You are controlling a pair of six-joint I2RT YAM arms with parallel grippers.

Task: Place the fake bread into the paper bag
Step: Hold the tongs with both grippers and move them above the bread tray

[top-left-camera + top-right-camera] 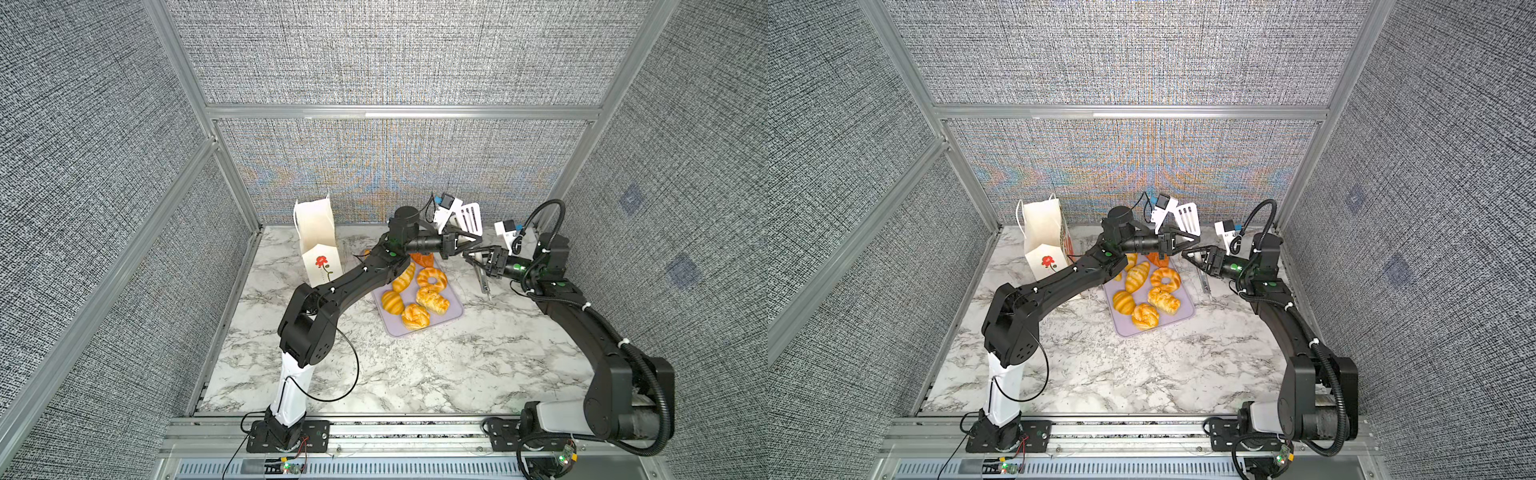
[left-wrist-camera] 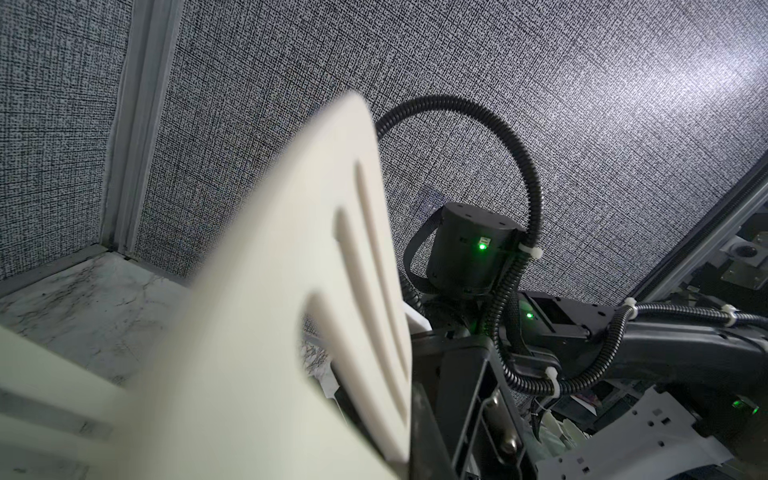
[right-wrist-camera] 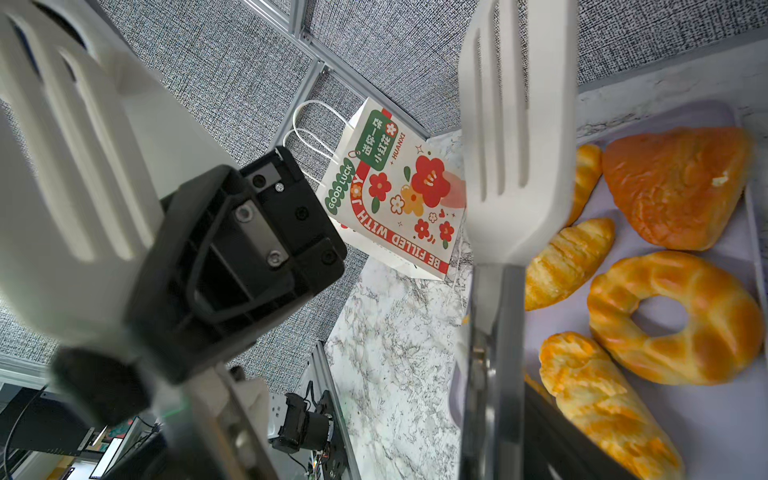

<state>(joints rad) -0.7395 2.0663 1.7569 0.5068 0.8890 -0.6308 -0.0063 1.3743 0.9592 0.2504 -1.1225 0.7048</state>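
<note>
Near the lilac tray (image 1: 455,309) holding the fake bread (image 1: 432,300) — well apart from the paper bag (image 1: 316,232) — our left fingers (image 3: 249,257) clamp the tongs (image 1: 469,216), our right fingers (image 1: 1198,250) gape beside them; a mistimed release could drop them.

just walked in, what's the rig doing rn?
Looks like a handover of the white slotted tongs. The left claw is shut on them and holds them up near the far end of the lilac tray. The right claw is open, with the tong arms between its fingers. All the fake bread in view lies on the tray, and the paper bag stands upright at the back left.
</note>
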